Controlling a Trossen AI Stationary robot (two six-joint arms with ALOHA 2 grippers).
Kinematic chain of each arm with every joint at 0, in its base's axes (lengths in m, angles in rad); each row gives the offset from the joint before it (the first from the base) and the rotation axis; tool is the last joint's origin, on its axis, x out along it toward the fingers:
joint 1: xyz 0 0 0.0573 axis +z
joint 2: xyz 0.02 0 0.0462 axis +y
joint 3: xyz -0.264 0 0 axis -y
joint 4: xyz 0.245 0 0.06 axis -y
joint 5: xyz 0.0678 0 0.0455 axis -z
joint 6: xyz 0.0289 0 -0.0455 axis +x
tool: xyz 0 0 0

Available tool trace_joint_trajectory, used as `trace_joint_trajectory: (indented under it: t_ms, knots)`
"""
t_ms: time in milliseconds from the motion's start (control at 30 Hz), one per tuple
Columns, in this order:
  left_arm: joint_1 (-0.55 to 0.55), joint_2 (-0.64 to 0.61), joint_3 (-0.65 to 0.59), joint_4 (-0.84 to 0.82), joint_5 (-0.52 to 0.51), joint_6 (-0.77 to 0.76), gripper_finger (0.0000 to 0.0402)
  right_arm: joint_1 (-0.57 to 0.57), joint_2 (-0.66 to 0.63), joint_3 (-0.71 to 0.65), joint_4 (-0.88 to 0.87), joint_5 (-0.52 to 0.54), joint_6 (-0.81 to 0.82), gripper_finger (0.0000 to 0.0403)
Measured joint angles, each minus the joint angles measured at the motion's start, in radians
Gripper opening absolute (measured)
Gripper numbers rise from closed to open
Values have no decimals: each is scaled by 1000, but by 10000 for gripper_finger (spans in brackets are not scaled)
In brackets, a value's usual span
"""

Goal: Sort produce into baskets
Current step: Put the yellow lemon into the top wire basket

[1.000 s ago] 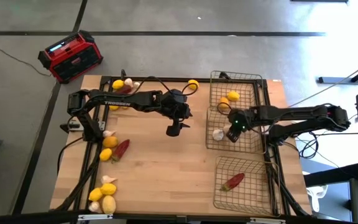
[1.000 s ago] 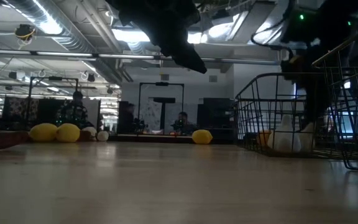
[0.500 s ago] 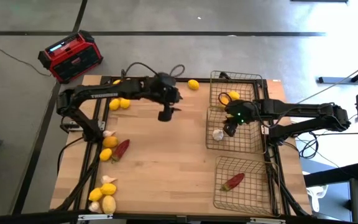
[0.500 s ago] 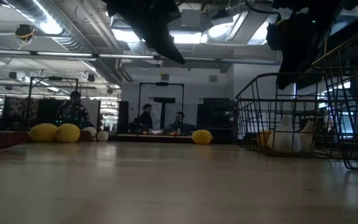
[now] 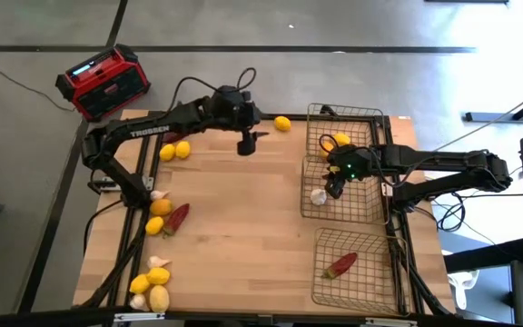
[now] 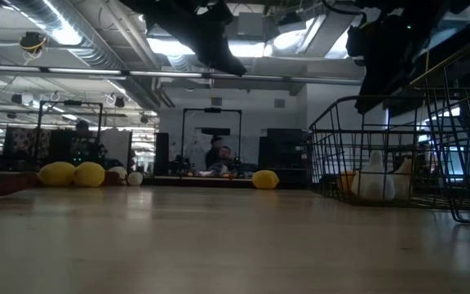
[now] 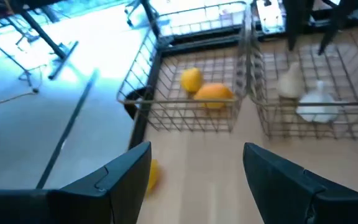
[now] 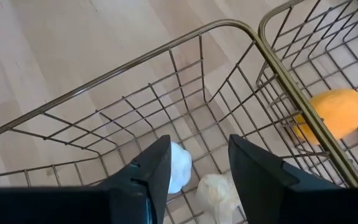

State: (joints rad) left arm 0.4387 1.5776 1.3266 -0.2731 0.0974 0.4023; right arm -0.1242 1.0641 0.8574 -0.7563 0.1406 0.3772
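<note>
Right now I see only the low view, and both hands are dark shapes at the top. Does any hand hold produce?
Observer: No. The left hand is open and empty, as its wrist view shows.
Operator: And the right one?
Observer: The right hand is open and empty too. It hangs over the garlic bulbs inside the middle basket.
Operator: Is any chili already sorted?
Observer: Yes. One chili pepper lies alone in another basket.

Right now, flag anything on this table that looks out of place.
One lemon lies alone on the table's far edge, just outside the lemon basket, apart from the unsorted produce along the left side. Nothing looks spilled or damaged.
</note>
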Motion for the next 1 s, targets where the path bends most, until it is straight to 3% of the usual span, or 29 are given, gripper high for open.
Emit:
trace_joint_trajectory:
  t_ms: [367,567,1000]
  knots:
    - [-7,2,0,8,-1,-22,251,-1,0,0,0,35,-46,159]
    - [-2,2,0,-6,-55,-67,252,-1,0,0,12,36,-66,159]
    - [-3,77,1,-21,-46,-4,252,0,0,0,57,35,-95,159]
